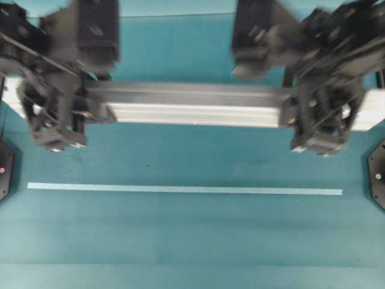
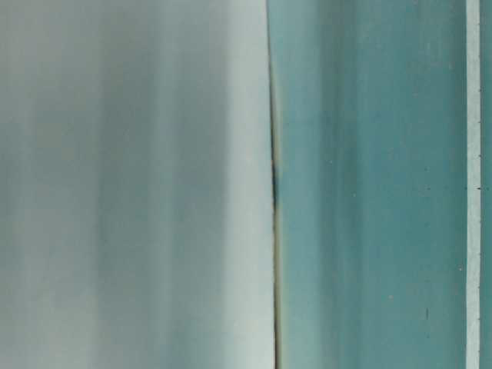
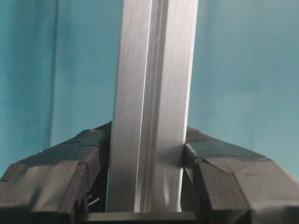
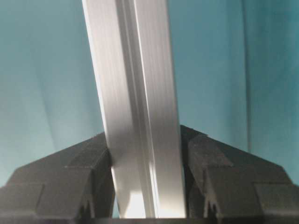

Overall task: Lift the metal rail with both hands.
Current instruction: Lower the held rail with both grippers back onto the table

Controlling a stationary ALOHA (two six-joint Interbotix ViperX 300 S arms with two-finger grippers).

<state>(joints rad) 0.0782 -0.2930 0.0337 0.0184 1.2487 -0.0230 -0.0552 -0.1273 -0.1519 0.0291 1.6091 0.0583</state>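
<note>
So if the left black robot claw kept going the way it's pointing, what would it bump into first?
The left gripper points down and is already clamped on the long silver grooved metal rail. Past the rail, it would probably meet the teal tabletop next, though how far below is unclear.

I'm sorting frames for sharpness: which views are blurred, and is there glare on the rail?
Overhead: both arms smeared, tape strip sharp. Table-level: streaky blur throughout. Wrist views: metal rail fairly crisp, with a bright patch low on it in the right wrist view.

metal rail (image 1: 192, 105): brushed silver aluminium, grooved | table (image 1: 192, 241): matt teal
</note>
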